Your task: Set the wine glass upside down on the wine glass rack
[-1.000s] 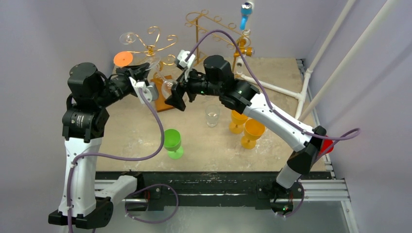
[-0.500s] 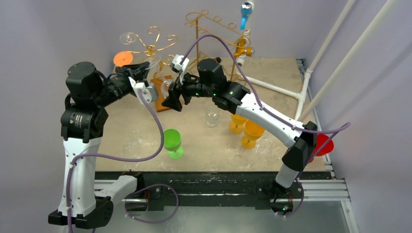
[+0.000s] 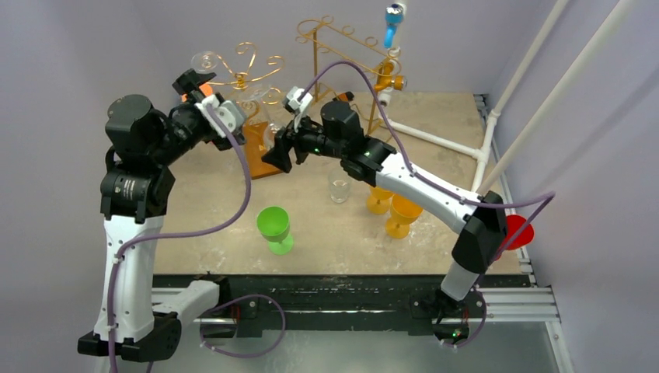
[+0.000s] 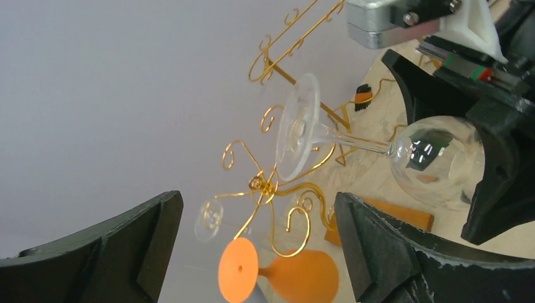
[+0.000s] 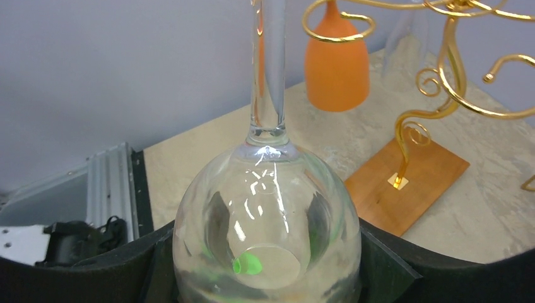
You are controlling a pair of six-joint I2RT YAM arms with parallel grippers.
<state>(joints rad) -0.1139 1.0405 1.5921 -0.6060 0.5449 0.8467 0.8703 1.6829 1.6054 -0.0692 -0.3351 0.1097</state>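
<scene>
Your left claw [image 4: 257, 203] has let go, jaws wide and empty. Your right claw [image 5: 265, 255] grips the wine glass [image 5: 265, 208] by its bowl beside the rack [image 4: 265, 186], stem pointing up, foot on top.

No legible text, label, brand, number or sign in any of the three views.
</scene>
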